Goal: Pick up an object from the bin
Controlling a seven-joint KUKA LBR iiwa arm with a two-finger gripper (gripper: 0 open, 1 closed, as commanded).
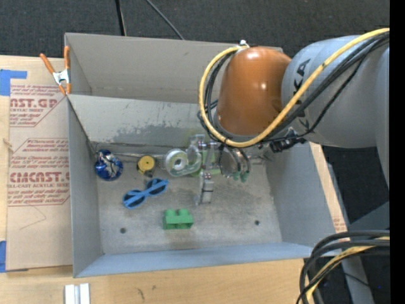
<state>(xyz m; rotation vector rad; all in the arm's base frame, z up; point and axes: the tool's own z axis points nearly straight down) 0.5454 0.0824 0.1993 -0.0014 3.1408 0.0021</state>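
I see gripper (204, 192) low over bare floor of bin (247, 211); cannot tell if open or closed. Silver ring (178, 162) just left of it, green block (178, 218) below-left. Risk, I judge: closing here grabs nothing, or nudges ring away.

Cardboard (31, 170) reads "CAST ACRYLIC" in red; the arm (335, 100) bears "KA".
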